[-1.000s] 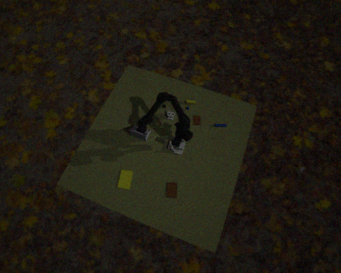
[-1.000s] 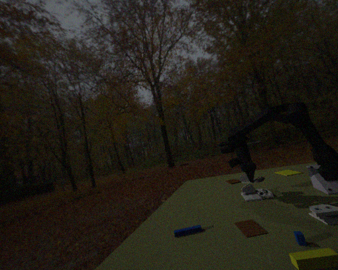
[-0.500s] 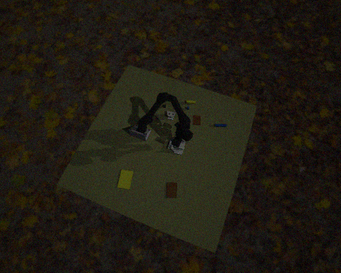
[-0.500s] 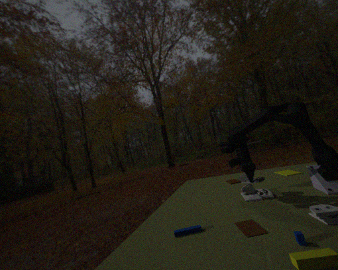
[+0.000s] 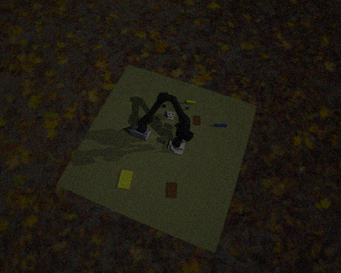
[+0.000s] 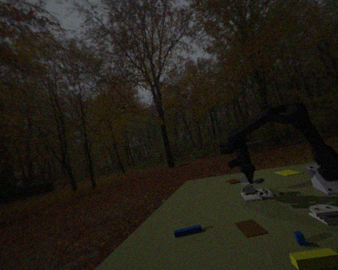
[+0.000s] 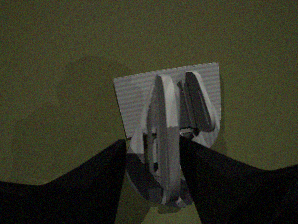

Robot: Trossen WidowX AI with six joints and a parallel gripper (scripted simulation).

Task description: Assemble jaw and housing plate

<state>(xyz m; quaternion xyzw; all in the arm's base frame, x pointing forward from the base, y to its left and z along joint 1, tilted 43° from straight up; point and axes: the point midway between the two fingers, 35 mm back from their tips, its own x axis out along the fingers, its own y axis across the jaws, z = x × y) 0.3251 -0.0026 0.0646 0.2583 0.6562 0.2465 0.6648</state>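
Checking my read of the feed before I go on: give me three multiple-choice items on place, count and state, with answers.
1. In the top view, the blue bar lies:
A) on the yellow sheet
B) right of the arm
C) off the mat

2. How many flat brown rectangles?
A) one
B) four
C) two

3. The gripper is:
A) shut on a pale part
B) wide open, holding nothing
C) shut, holding nothing

1 B: blue bar beyond the arm.
2 C: brown rectangles, one near, one far.
3 A: gripper fingers flank the pale part.

Black arm (image 5: 184,118) (image 6: 254,126), pale base (image 5: 133,133) (image 6: 323,186), tapered black tool (image 5: 176,143) (image 6: 250,181) (image 7: 150,144)
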